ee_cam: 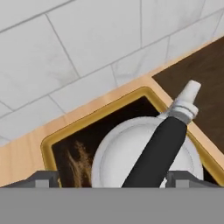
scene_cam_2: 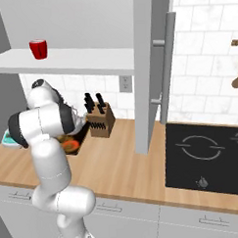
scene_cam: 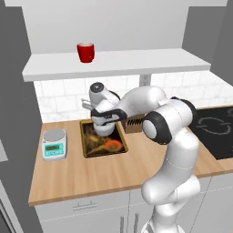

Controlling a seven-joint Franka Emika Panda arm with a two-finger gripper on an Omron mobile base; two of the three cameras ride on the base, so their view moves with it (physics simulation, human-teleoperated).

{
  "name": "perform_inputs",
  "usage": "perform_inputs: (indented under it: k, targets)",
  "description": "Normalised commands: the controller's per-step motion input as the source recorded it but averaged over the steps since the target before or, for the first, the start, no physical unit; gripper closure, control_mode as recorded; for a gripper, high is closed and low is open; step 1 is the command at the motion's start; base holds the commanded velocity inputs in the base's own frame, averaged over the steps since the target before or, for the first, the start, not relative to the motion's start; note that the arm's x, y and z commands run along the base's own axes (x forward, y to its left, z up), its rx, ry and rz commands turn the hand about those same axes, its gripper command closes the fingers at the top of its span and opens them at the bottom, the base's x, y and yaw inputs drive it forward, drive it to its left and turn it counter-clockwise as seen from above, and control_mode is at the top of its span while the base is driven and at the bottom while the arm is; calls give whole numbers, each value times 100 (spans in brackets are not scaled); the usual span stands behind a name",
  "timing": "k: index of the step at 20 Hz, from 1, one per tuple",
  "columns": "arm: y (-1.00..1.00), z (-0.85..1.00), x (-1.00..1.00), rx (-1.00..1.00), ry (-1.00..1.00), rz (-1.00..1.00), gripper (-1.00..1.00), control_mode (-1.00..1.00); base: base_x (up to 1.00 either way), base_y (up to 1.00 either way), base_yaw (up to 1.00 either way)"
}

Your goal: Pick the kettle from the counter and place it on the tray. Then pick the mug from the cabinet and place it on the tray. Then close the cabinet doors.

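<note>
The silver kettle [ee_cam: 114,151] sits inside the dark tray [ee_cam: 83,131], its black handle [ee_cam: 159,146] and spout [ee_cam: 187,97] showing from above. My gripper [ee_cam: 116,178] hovers right over it, open, with one fingertip [ee_cam: 46,178] on each side of the handle and nothing gripped. From the left base, the gripper [scene_cam: 105,117] is just above the kettle [scene_cam: 102,127] at the tray's [scene_cam: 103,149] back end. The red mug [scene_cam: 85,52] stands on the cabinet shelf [scene_cam: 136,61], well above the hand. A cabinet door [scene_cam_2: 145,66] with a bar handle [scene_cam_2: 166,65] stands open, edge-on.
A white-and-teal scale [scene_cam: 54,143] sits left of the tray on the wooden counter [scene_cam: 91,177]. A knife block [scene_cam: 134,124] stands just right of the tray, partly behind my arm. The black stovetop [scene_cam: 214,127] lies further right. A tiled wall runs behind.
</note>
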Motion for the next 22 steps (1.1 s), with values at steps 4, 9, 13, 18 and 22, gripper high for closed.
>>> perform_inputs:
  k: [4,9,13,18,22]
  targets:
    - [2,4,-10,-7,-14,7,-100,-100,0,0,0]
    - [0,0,-7,-9,-10,8,-100,-100,0,0,0]
    - [0,7,-34,-4,-12,10,-100,-100,0,0,0]
    - [0,34,-42,0,-5,9,-100,-100,0,0,0]
    - [0,50,-38,-1,-2,12,-100,-100,0,0,0]
